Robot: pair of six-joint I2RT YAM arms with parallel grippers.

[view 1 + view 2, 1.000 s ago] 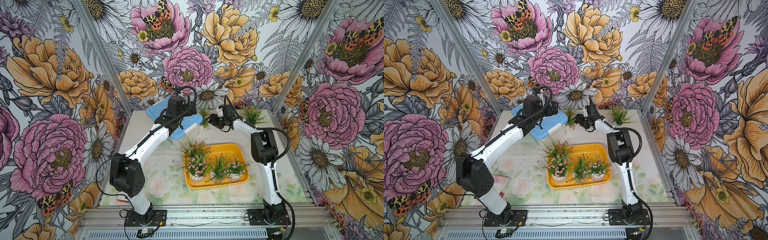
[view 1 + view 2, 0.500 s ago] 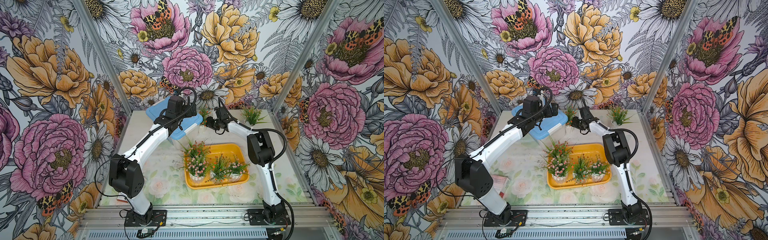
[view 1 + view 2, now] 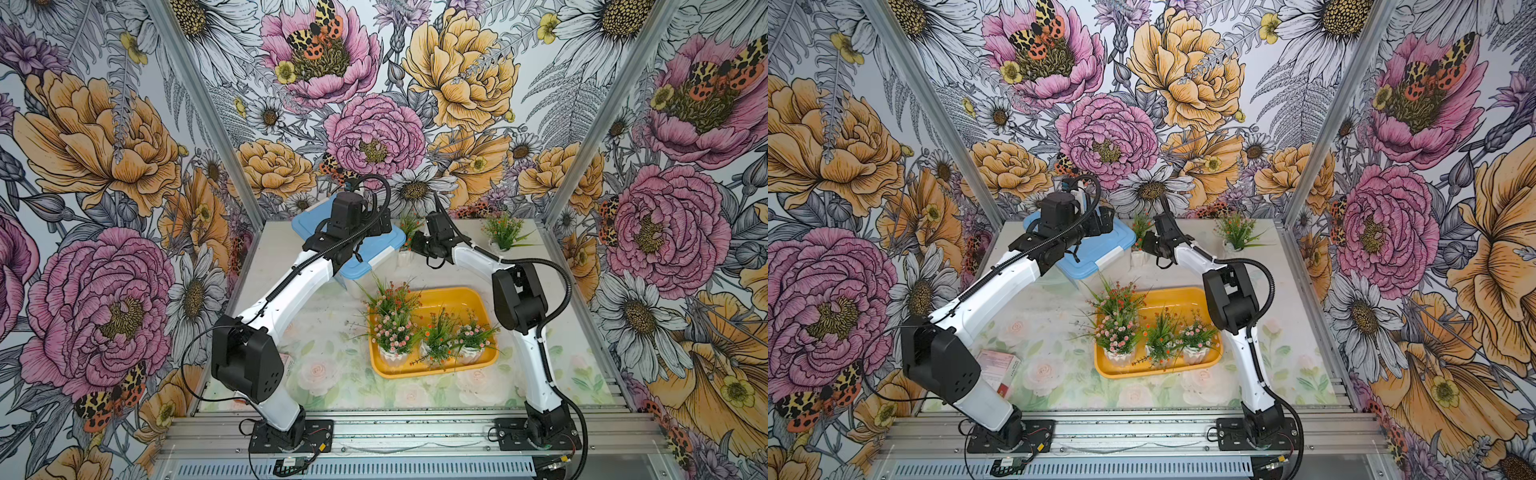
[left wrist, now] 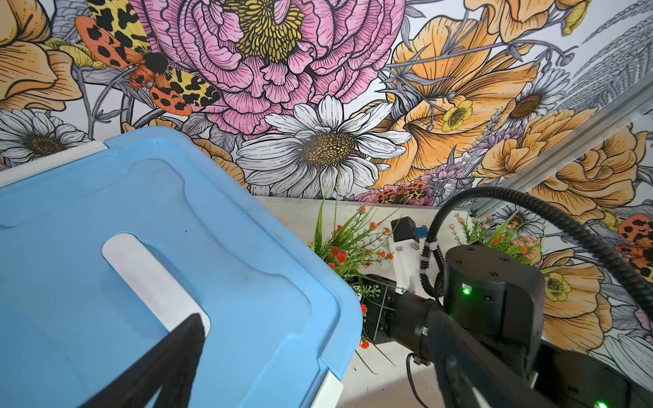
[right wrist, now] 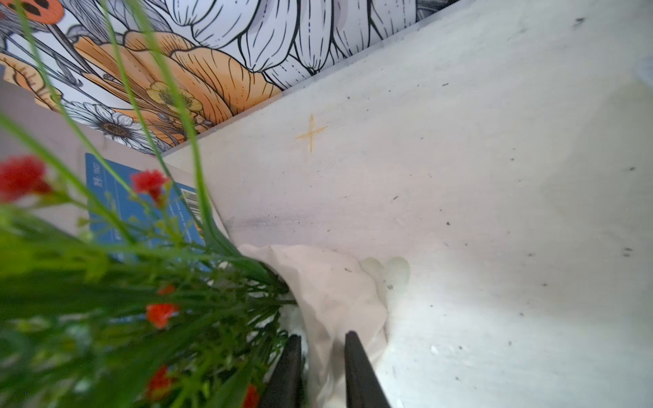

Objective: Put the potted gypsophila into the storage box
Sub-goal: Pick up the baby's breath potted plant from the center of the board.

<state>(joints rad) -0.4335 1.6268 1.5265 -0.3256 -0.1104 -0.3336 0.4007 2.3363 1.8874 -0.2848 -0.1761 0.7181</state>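
Observation:
Several potted gypsophila (image 3: pixel 438 332) stand in the yellow-orange storage box (image 3: pixel 457 297) in both top views. One more potted gypsophila (image 3: pixel 503 230) is at the back right. Another (image 3: pixel 409 226) stands beside the blue-lidded box, and its white pot (image 5: pixel 332 289) shows in the right wrist view. My right gripper (image 5: pixel 323 337) is shut on this pot's rim, one finger among the leaves and one outside the wall. The pot rests on the table. My left gripper (image 4: pixel 318 318) hovers open over the blue lid, holding nothing.
The blue-lidded box (image 3: pixel 386 245) with a white handle sits at the back left, close against the gripped plant. A paper card (image 3: pixel 998 370) lies at the front left near the left arm's base. Flowered walls enclose the table on three sides.
My right gripper has moved left to the plant beside the blue-lidded box, and its jaws have narrowed onto the pot's rim. The left arm has shifted slightly.

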